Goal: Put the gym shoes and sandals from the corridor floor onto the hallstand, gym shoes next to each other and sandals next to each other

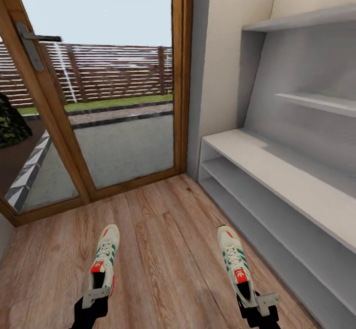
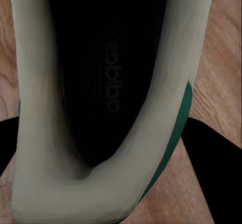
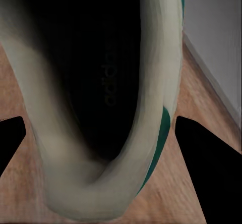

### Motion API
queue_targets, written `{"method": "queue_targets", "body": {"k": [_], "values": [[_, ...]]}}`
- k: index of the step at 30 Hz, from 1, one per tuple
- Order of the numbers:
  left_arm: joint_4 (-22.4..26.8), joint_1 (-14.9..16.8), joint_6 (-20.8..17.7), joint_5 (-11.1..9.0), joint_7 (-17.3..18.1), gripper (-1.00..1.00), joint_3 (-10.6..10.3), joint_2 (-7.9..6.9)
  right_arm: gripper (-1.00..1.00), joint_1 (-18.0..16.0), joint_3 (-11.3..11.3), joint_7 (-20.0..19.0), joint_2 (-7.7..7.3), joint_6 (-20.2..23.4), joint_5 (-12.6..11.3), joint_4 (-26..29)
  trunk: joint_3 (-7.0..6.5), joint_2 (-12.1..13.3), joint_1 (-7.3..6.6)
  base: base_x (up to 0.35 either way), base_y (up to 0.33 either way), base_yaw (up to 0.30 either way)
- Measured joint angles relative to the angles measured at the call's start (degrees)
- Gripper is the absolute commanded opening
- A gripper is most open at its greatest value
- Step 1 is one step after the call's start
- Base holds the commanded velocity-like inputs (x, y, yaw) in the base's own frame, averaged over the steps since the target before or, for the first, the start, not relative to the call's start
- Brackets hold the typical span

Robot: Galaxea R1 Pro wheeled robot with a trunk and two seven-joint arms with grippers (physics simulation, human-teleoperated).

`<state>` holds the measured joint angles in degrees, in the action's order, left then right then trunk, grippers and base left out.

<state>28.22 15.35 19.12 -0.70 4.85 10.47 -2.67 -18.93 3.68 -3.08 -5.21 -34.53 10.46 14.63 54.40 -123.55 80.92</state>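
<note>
The left gym shoe (image 1: pixel 105 257) is being held at its heel by the left gripper (image 1: pixel 95 294), with the toe pointing away from the robot toward the glass door (image 1: pixel 99 97). In the left wrist view the heel collar (image 2: pixel 75 183) of this shoe is sitting between the two dark fingers (image 2: pixel 214 173), so the jaws are standing wide apart, around the heel. The right gym shoe (image 1: pixel 235 262) is being held in the same way by the right gripper (image 1: pixel 254 302), and in the right wrist view its heel (image 3: pixel 101 183) is lying between the two black fingers (image 3: pixel 206 163), the jaws again wide apart around it. The two shoes are well apart from each other, both over the corridor floor (image 1: pixel 163 240); I cannot tell if they are touching it. The hallstand (image 1: pixel 277 171) is standing on the right side, near the right shoe, and its bench top and low shelves are showing pale grey.
</note>
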Motion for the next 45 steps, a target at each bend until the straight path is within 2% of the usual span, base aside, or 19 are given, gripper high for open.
{"method": "queue_targets", "body": {"k": [19, 45], "values": [[0.01, 0.00, 0.00, -0.05, -0.08, -1.00, 0.06, -0.02, -1.00, 0.00, -0.02, 0.00, 0.00, 0.00, -0.01, 0.01, -0.42, -0.01, 0.01, 0.000, 0.006, -0.258], [0.03, 0.00, 0.05, -0.18, -0.07, -1.00, 0.11, -0.08, -1.00, -0.01, -0.02, 0.00, 0.00, 0.01, 0.00, 0.01, -0.99, -0.01, 0.01, 0.000, 0.277, -0.258]]}}
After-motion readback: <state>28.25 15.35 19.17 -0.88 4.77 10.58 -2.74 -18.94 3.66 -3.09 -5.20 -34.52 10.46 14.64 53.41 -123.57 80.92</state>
